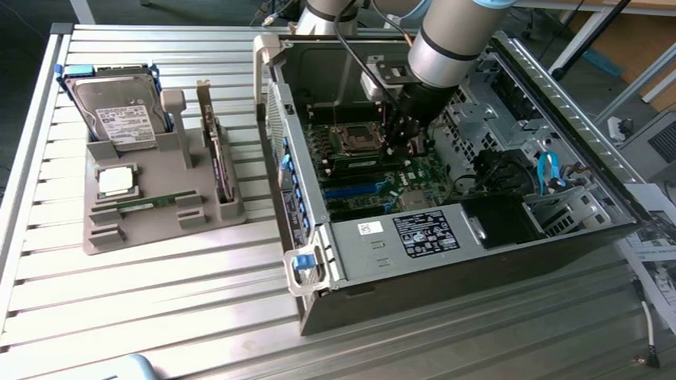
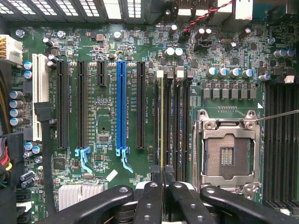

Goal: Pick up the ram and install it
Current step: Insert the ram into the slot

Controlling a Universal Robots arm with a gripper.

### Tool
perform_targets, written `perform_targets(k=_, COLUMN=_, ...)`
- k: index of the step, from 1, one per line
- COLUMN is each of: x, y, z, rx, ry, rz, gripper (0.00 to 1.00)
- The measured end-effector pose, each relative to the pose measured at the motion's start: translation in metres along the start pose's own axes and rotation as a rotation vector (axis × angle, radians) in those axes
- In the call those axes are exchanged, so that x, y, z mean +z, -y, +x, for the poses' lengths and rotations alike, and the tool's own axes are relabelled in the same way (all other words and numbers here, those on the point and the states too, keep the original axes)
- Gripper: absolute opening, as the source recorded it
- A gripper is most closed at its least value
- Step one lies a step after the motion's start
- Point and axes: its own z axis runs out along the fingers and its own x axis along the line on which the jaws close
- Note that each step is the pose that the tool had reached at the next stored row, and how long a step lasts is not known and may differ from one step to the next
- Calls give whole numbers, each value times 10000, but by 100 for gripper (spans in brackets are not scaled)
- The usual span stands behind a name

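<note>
Held the ram (image 2: 162, 126) tight in the gripper (image 2: 163, 174), edge-on above the black slots (image 2: 174, 121). Might have bent or cracked if pushed down crooked or too hard.

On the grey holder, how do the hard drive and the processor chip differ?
The hard drive is larger and oblong; the processor chip is small and square. The hard drive sits tilted, with blue rails along its sides; the processor chip lies flat. Both rest on the grey holder.
</note>
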Motion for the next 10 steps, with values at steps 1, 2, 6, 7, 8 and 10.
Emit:
perform_targets(k=1, x=0, y=0, z=0, rx=2, ry=0, rz=0, gripper=12)
perform_targets(k=2, x=0, y=0, z=0, rx=7, ry=0, rz=0, gripper=12)
perform_targets(k=6, x=0, y=0, z=0, rx=9, ry=1, rz=0, gripper=12)
perform_targets(k=7, x=0, y=0, z=0, rx=8, ry=0, rz=0, gripper=12)
perform_targets(k=8, x=3, y=0, z=0, rx=9, ry=1, rz=1, gripper=12)
perform_targets(k=10, x=8, y=0, z=0, rx=9, ry=1, rz=1, gripper=12)
